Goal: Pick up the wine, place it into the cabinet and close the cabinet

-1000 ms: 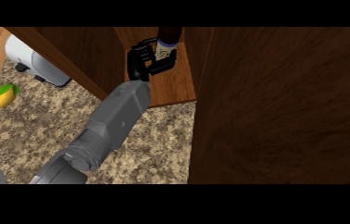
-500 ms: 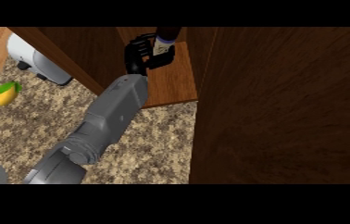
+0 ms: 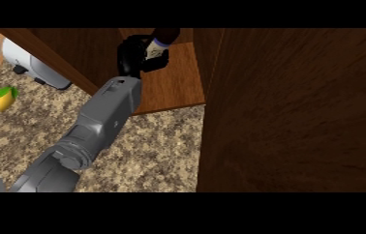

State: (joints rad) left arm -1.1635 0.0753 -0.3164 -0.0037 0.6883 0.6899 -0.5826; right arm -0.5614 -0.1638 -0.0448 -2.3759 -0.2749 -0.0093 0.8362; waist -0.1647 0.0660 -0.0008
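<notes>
The wine bottle, dark with a pale label, stands tilted inside the open wooden cabinet, near the back of its floor. My left hand is shut round the bottle's lower body and hides most of it; only the neck and label show above the fingers. The grey forearm runs in from the lower left over the counter and into the cabinet's opening. The right hand shows nowhere.
The open cabinet door fills the right side as a tall brown panel beside the arm. A white object lies behind the cabinet's left wall, and a yellow-green item sits at the left edge on the speckled counter.
The arm has shifted left inside the cabinet, carrying the bottle toward the left wall. The hand stays shut on the bottle.
</notes>
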